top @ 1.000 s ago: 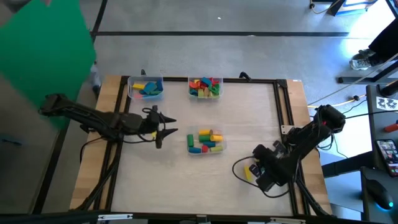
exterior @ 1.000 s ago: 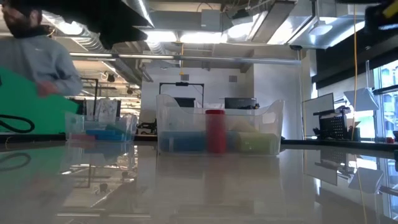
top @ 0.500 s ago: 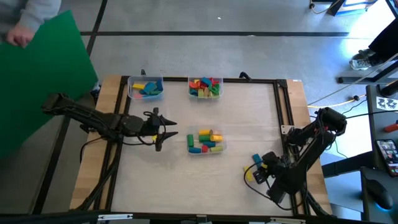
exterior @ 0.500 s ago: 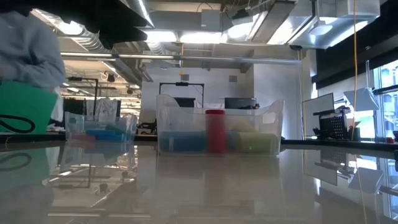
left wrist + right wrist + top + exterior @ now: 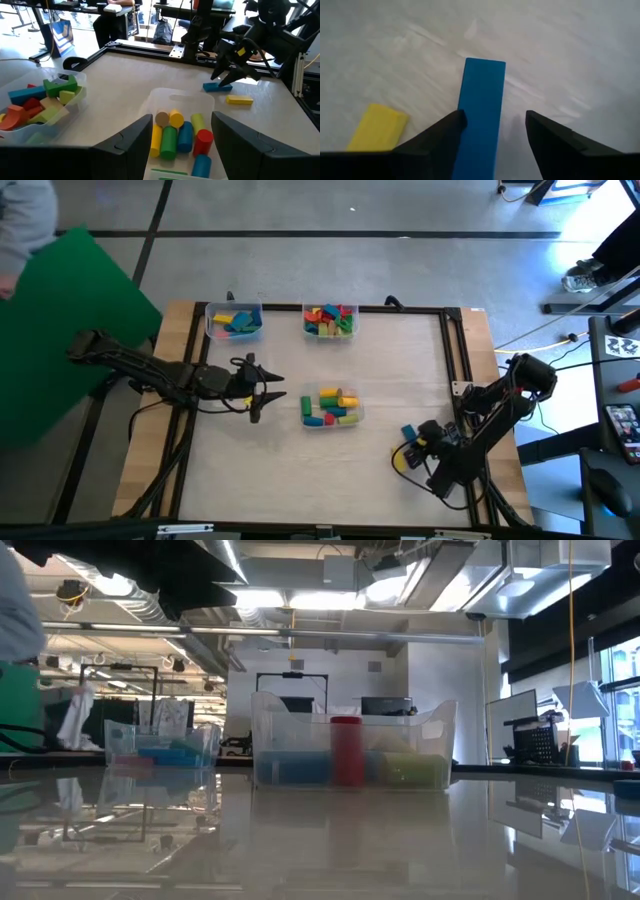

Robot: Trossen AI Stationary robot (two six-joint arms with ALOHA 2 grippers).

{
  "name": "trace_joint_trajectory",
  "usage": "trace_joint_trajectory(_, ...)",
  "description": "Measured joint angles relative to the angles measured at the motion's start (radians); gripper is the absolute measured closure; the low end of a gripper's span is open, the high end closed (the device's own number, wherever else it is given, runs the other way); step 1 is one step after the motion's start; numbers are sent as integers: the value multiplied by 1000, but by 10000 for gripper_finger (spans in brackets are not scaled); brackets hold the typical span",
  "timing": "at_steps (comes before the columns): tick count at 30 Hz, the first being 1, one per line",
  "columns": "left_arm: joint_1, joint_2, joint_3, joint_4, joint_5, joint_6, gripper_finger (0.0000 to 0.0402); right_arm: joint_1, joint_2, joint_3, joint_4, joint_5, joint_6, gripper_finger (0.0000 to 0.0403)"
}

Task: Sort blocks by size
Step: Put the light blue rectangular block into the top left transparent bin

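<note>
Bright ceiling lights (image 5: 300, 600) glare on the glossy table (image 5: 330, 840) in the low view, while the right wrist view looks softly blurred.

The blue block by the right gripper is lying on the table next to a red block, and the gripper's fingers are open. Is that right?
Not quite. The block beside the blue block is yellow, not red: the right wrist view shows the yellow block lying flat next to it on the table. The rest holds: the right gripper is open, one finger on each side of the blue block.
</note>
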Motion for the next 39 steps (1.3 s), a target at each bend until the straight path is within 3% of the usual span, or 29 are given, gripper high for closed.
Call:
trace_joint_trajectory(10, 0, 0, 0, 0, 0, -21, 203, -1, 2, 100, -56, 1, -59, 180)
trace_joint_trajectory(18, 0, 0, 0, -7, 0, -21, 203, -1, 22, 21, 82, -11, -61, 180)
trace_joint_trajectory(25, 1, 0, 0, -9, 0, -21, 203, 1, 60, -3, 87, 1, -89, 192)
trace_joint_trajectory(31, 2, 0, 0, -1, 0, -21, 203, 0, 62, -6, 95, 60, -142, 274)
trace_joint_trajectory(35, 3, 0, 0, 3, 0, -39, 203, -2, 67, 1, 78, 143, -194, 274)
trace_joint_trajectory(39, 3, 0, 0, 7, 0, -100, 203, -21, 66, 59, 55, 298, -326, 274)
